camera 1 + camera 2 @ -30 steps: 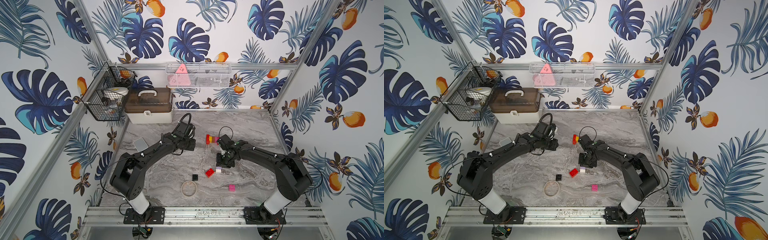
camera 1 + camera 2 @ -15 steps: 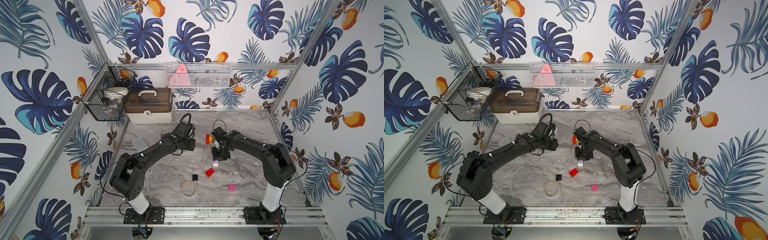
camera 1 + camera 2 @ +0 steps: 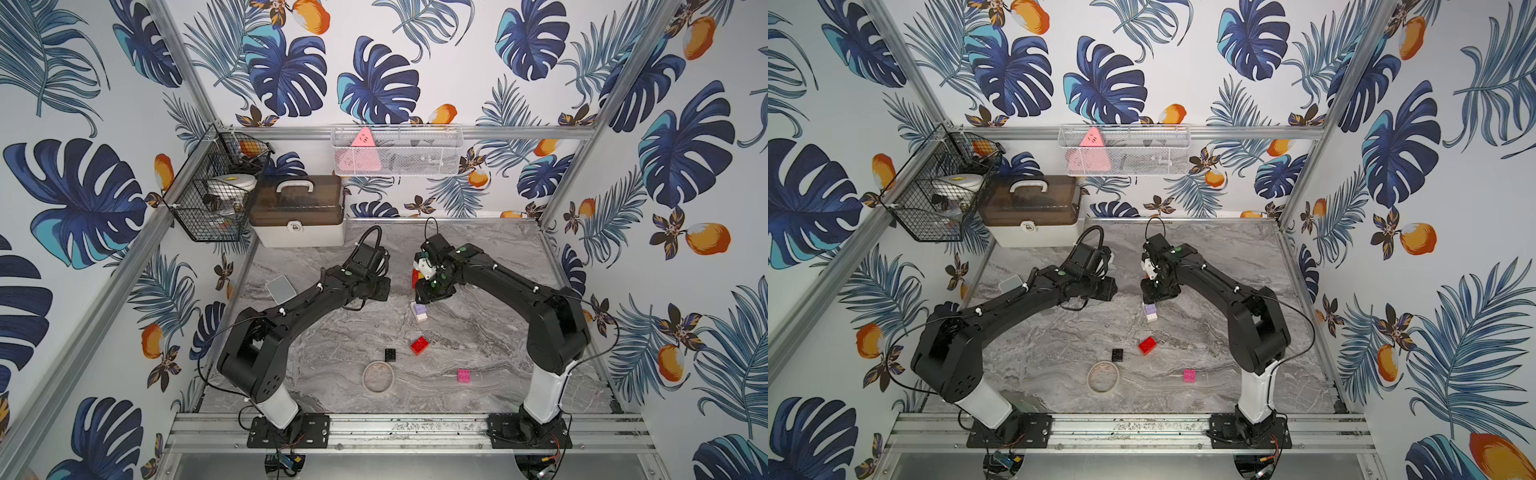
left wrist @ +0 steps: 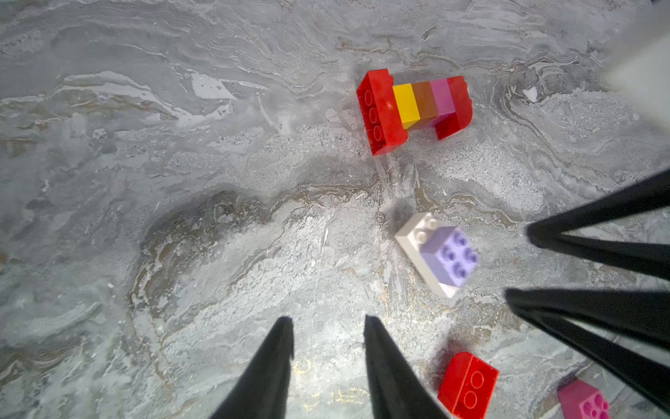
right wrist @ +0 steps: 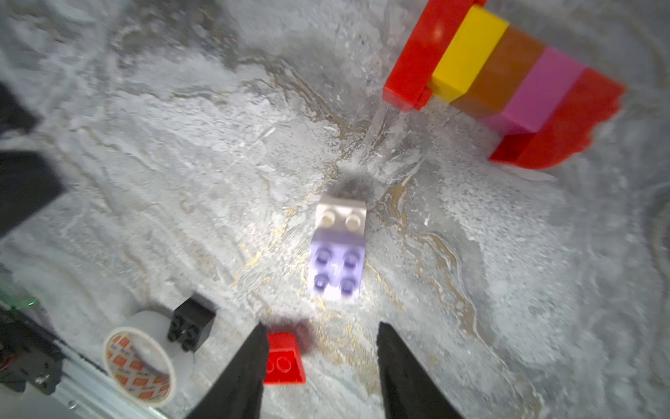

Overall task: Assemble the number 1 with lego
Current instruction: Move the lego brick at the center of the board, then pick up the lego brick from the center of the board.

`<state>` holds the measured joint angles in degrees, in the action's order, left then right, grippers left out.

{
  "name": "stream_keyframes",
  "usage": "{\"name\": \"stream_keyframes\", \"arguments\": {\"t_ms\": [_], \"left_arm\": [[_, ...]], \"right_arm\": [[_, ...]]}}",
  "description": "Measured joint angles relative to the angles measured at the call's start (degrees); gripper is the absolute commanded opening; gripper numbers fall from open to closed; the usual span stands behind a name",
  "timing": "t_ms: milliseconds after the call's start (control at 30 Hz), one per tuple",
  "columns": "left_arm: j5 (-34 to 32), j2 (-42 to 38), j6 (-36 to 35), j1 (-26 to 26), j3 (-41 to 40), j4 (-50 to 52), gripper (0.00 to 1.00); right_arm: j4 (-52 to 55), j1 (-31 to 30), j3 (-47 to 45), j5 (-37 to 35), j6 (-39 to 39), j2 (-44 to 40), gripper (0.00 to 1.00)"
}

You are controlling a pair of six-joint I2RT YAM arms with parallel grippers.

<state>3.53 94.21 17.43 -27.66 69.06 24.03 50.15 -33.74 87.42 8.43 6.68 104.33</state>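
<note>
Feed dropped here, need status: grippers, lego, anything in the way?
Left gripper open, empty. Right gripper open, empty. Lilac-on-white brick pair free on table ahead of right gripper. Five-brick stack on its side. Nothing blocking.

Robot lab test cell, aluminium-profile frame point(image 3: 519, 132), tropical-leaf wallpaper point(image 3: 374, 83), marble-look tabletop point(image 3: 332, 345), black left arm point(image 3: 291, 303) and right arm point(image 3: 511, 286) bolted to a front rail point(image 3: 415, 432) (loose wiring point(image 3: 550, 456) beneath)
</note>
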Motion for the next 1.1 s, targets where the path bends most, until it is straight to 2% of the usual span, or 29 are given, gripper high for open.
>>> {"name": "stream_keyframes", "arguments": {"t_ms": [67, 167, 467, 533, 600, 700, 800, 1100], "left_arm": [[-0.31, 0.0, 0.02, 0.0, 0.31, 0.22, 0.47], [-0.5, -0.42, 0.02, 0.0, 0.35, 0.39, 0.48], [-1.84, -1.27, 0.04, 0.0, 0.33, 0.76, 0.48], [-1.99, -1.01, 0.04, 0.0, 0.33, 0.9, 0.47], [-2.12, -0.9, 0.04, 0.0, 0.33, 0.96, 0.47], [-2.19, -0.9, 0.04, 0.0, 0.33, 0.96, 0.47], [-2.19, -0.9, 0.04, 0.0, 0.33, 0.96, 0.47], [-2.1, 0.11, 0.04, 0.0, 0.35, 0.98, 0.47]], "right_arm": [[0.39, 0.0, -2.97, -0.13, 2.1, -4.87, 0.64], [2.27, 0.0, -8.22, -0.79, 5.68, -10.03, 0.63], [8.66, 0.02, -27.34, -0.17, 22.01, -20.61, 0.4], [9.75, 0.0, -30.69, 0.76, 24.63, -21.68, 0.42], [10.86, 0.0, -33.05, 1.68, 26.18, -22.82, 0.48], [12.2, 0.0, -34.45, 2.58, 27.36, -23.43, 0.55], [12.22, 0.0, -35.1, 3.32, 27.41, -22.71, 0.56], [8.72, 0.0, -36.13, 4.68, 27.34, -17.07, 0.46]]}}
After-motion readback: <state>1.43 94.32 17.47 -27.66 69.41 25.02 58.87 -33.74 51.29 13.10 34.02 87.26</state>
